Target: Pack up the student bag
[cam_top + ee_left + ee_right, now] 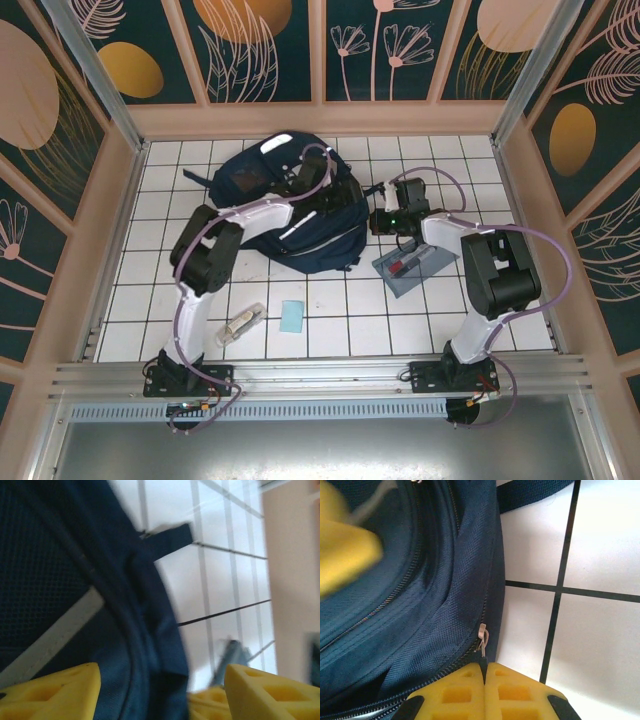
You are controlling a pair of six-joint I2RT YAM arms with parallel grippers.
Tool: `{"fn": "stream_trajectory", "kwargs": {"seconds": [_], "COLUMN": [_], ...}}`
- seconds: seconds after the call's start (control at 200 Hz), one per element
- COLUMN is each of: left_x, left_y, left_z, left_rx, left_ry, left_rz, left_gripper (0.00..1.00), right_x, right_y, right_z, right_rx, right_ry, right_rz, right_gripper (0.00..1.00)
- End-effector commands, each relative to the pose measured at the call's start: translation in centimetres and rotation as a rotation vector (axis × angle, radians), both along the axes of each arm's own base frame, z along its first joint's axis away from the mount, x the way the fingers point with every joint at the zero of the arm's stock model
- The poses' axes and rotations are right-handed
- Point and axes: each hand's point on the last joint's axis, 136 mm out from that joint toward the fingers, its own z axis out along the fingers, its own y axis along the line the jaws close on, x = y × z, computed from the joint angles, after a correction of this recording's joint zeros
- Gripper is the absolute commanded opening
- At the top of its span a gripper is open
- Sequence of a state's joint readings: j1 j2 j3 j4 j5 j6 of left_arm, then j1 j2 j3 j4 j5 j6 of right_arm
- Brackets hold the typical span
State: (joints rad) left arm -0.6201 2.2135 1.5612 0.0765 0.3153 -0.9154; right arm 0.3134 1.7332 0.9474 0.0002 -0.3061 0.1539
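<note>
The right hand (484,672) is clenched, its yellow fingers (455,695) pressed together at the bottom centre of its wrist view on the dark tab of the zip pull (482,636), at the right edge of the bag (420,605). From there the zip track runs off to the lower left of that frame. I judge the pull must follow that line to open the bag.

The left hand (160,690) is released, fingers wide apart, with the bag's seam between them. Whether they touch it I cannot tell.

In the top view the bag lies on the bench (330,330) at upper centre, its long axis running from upper left to lower right. It sits left of the right hand and under the left one, which is nearer its body.
</note>
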Motion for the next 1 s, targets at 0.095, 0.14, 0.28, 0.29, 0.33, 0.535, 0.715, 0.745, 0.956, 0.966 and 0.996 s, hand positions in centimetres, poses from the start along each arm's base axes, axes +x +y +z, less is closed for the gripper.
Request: {"fn": "stream_trajectory", "kwargs": {"seconds": [0.095,0.14,0.28,0.29,0.33,0.535,0.715,0.745,0.956,0.966,0.996], "left_x": [2.9,3.4,4.0,4.0,4.3,5.9,6.3,6.4,6.0,6.0,6.0], "left_y": [0.2,0.5,1.1,1.1,1.3,0.6,0.2,0.3,0.7,0.8,1.2], "left_z": [-6.0,-7.4,-10.0,-10.0,-10.2,-9.2,-8.5,-8.6,-8.3,-8.3,-8.1], "left_rx": [-0.017,-0.013,-0.072,-0.074,-0.075,-0.082,-0.088,-0.083,-0.072,-0.066,-0.05], "left_ry": [0.071,0.082,0.114,0.113,0.111,0.075,0.066,0.066,0.06,0.058,0.048], "left_rz": [0.125,0.163,0.276,0.282,0.303,0.314,0.302,0.305,0.301,0.301,0.302], "left_gripper": [0.65,0.65,0.64,0.64,0.64,0.64,0.64,0.64,0.64,0.64,0.64], "right_x": [-2.8,-3.6,-6.9,-7.1,-8.1,-10.8,-10.7,-11.0,-11.1,-11.0,-10.8], "right_y": [1.3,1.5,2.9,3.0,3.7,7.3,8.3,9.2,9.3,9.0,7.9], "right_z": [-0.8,-1.1,-1.5,-1.4,-1.3,0.2,1.0,1.8,4.0,3.7,3.0], "right_rx": [-0.021,-0.024,-0.034,-0.034,-0.028,0.014,0.047,0.087,0.15,0.144,0.132], "right_ry": [0.027,0.046,0.1,0.103,0.111,0.126,0.158,0.171,0.153,0.156,0.177], "right_rz": [0.068,0.075,0.127,0.127,0.141,0.202,0.193,0.205,0.162,0.151,0.118], "right_gripper": [0.0,0.0,0.0,0.0,0.0,0.0,0.0,0.0,0.0,0.0,0.0]}}
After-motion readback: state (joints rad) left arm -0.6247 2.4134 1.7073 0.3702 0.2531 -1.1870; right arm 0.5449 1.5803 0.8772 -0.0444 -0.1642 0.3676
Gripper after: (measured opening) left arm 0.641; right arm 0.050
